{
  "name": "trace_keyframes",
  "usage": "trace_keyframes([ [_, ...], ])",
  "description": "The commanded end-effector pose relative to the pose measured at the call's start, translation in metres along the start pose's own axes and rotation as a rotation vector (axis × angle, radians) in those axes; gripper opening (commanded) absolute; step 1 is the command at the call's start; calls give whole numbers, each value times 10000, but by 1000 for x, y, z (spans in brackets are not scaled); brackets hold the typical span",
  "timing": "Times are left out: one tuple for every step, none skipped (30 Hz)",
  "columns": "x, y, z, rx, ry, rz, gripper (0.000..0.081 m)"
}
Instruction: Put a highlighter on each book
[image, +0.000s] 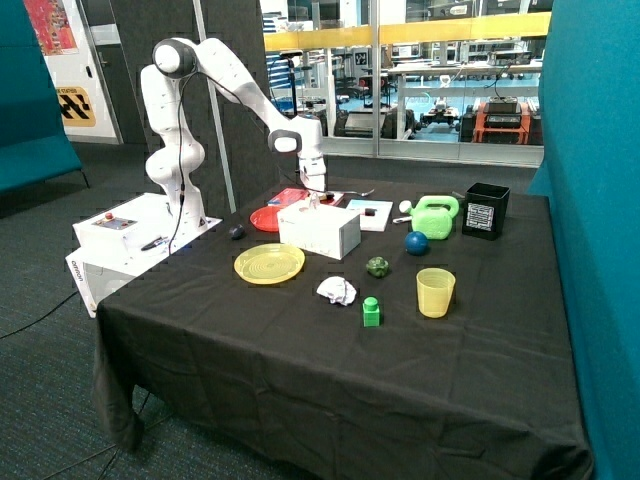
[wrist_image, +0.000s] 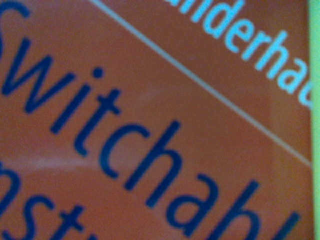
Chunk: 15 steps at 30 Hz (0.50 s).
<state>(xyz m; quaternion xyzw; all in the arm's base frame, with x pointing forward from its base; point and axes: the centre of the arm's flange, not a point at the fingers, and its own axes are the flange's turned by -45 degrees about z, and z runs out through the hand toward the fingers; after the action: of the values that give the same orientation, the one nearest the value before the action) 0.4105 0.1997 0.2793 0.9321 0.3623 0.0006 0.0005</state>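
The gripper (image: 318, 190) is low over the red book (image: 290, 196), just behind the white box (image: 320, 229); fingers open or shut, I cannot tell. Wrist cam shows only the red cover w/ blue print. The white book (image: 365, 213) lies beside, near the box.

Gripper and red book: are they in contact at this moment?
Cannot tell. In the outside view the gripper is low over the red book, but the white box hides its tips. The wrist view shows only the cover close up.
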Motion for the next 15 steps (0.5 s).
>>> trace_keyframes([
  [-2, -5, -7, 13, -9, -55, 631],
  [-2, -6, -8, 13, -9, -69, 640],
  [-2, -6, -9, 13, -9, -70, 645],
  [-2, -6, -10, 13, -9, -81, 645],
  [-2, -6, -11, 13, -9, -81, 644],
  [-2, -7, -12, 13, -9, -98, 628],
  [-2, -7, -13, 13, -9, -92, 618],
  [-2, -7, -15, 13, -9, -119, 623],
  [-2, -7, -17, 13, -9, -126, 623],
  [-2, -7, -18, 13, -9, -118, 607],
  [-2, -6, -20, 13, -9, -133, 603],
  [-2, -5, -23, 13, -9, -116, 604],
  [-2, -3, -26, 13, -9, -101, 599],
  [-2, -2, -29, 13, -9, -98, 598],
  [-2, 1, -32, 13, -9, -81, 608],
])
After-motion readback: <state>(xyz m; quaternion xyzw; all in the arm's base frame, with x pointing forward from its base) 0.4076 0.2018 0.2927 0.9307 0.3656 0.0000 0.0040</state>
